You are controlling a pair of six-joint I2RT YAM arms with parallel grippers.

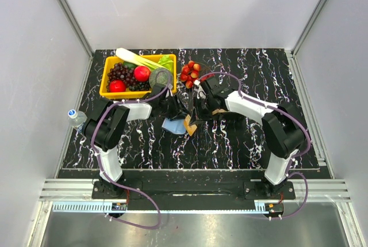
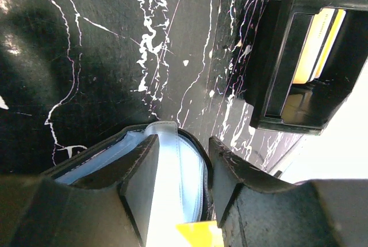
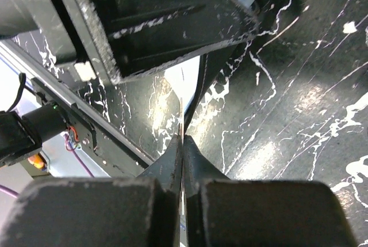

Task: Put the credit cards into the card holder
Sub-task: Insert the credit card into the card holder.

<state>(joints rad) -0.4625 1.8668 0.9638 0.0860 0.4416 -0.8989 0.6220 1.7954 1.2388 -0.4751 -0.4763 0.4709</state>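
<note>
The card holder [image 1: 171, 125] lies open at mid-table, black outside and light blue inside. My left gripper [image 1: 172, 111] hangs over it, open. In the left wrist view the holder's light-blue flap [image 2: 172, 166] stands between the two spread fingers [image 2: 141, 172], and a yellow corner [image 2: 198, 234] shows low down. Just right of the holder, my right gripper [image 1: 196, 118] is shut on a tan credit card [image 1: 190, 125]. The right wrist view shows that card edge-on [image 3: 182, 117], rising from the pinched fingertips [image 3: 172, 155]. More yellow-orange cards [image 2: 322, 40] stand in a black open tray [image 2: 276, 86].
A yellow basket [image 1: 107, 75] of fruit and vegetables stands at the back left. A pile of small red fruits [image 1: 190, 73] lies beside it. A plastic bottle [image 1: 76, 118] lies at the table's left edge. A large black body [image 3: 155, 22] fills the top of the right wrist view.
</note>
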